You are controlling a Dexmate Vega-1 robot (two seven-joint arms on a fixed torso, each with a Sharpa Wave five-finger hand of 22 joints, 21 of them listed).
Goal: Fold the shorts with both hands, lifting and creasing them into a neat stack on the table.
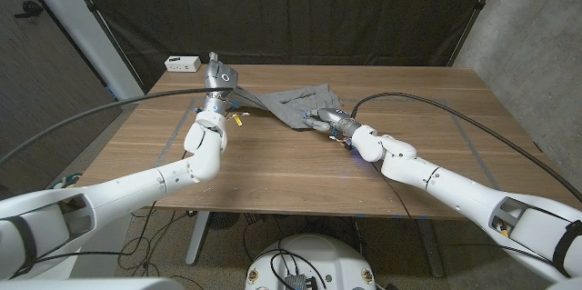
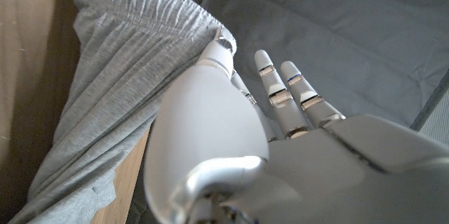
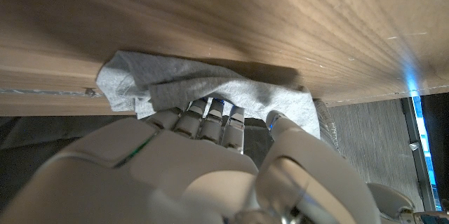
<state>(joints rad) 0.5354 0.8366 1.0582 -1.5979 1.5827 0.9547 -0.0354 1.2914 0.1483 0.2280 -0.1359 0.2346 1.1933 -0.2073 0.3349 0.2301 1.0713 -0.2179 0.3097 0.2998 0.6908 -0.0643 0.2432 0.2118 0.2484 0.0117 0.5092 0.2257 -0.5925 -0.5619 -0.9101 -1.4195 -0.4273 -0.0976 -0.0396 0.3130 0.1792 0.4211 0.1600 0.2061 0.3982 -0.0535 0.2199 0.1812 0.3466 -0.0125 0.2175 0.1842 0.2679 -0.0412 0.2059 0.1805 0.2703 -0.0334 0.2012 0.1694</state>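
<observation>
The left robot hand (image 1: pixel 218 79) is gripping the waistband of the grey shorts (image 1: pixel 296 105) and holding it raised, while the right robot hand (image 1: pixel 324 119) is resting part open on the near edge low on the worktop (image 1: pixel 427 99). Uneven lifting is likely risking a skewed crease, or thin cloth slipping free.

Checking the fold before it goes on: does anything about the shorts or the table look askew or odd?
The grey shorts are rumpled, not flat: one end is lifted off the table in the left hand, stretching the cloth to the right hand, which rests part open on a bunched edge. A white box sits at the far left corner. Nothing looks damaged.
</observation>
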